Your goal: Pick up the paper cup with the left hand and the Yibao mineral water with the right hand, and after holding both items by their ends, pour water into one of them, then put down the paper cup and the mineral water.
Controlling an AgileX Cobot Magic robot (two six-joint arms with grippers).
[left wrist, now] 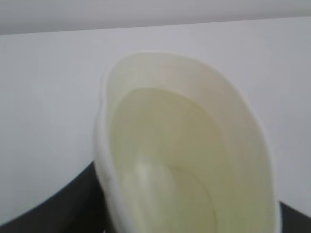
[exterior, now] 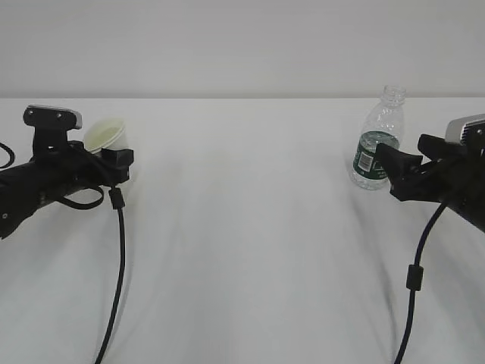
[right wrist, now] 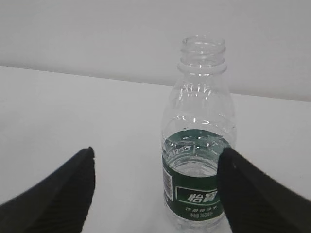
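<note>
The paper cup (exterior: 104,135), white with a cream inside, is tilted with its mouth up and toward the left arm's wrist camera. My left gripper (exterior: 120,162) is shut on its lower part. In the left wrist view the paper cup (left wrist: 184,145) fills the frame, and black fingers (left wrist: 63,208) show only at the bottom corners. The Yibao mineral water (exterior: 376,148) stands upright and uncapped on the table, partly filled. My right gripper (exterior: 390,168) is open just to its right. In the right wrist view the bottle (right wrist: 199,160) stands between the spread fingers, close to the right finger (right wrist: 252,194), with a wide gap to the left one.
A white table (exterior: 242,227) runs back to a pale wall. A black cable (exterior: 117,258) hangs from the left arm toward the front edge, and another cable (exterior: 413,280) hangs from the right arm.
</note>
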